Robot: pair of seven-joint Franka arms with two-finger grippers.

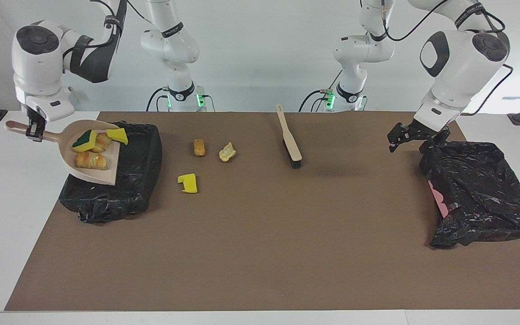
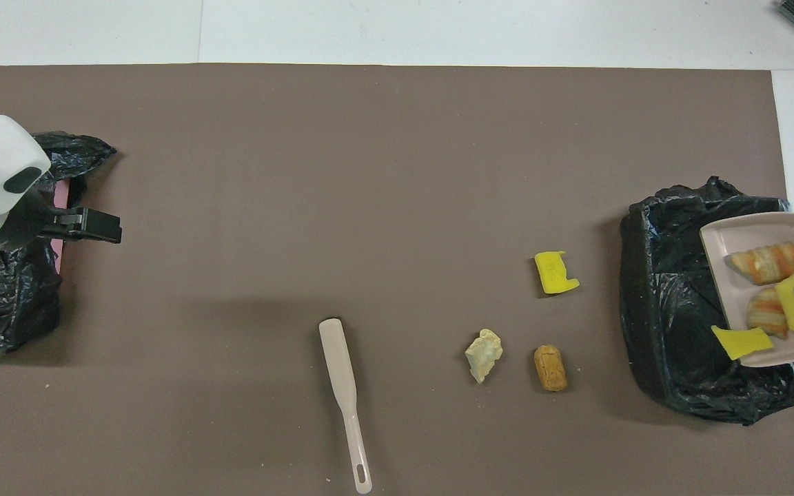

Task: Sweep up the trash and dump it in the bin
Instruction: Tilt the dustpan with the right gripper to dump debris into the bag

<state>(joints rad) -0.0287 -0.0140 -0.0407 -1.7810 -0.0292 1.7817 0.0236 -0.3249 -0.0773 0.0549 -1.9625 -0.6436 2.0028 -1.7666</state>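
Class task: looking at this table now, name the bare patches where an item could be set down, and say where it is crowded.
Free: the brown mat farther from the robots than the brush and scattered trash, and between the brush and the bin at the left arm's end. Crowded: around the yellow sponge piece, tan lump and pale lump, beside the bin under the loaded dustpan.
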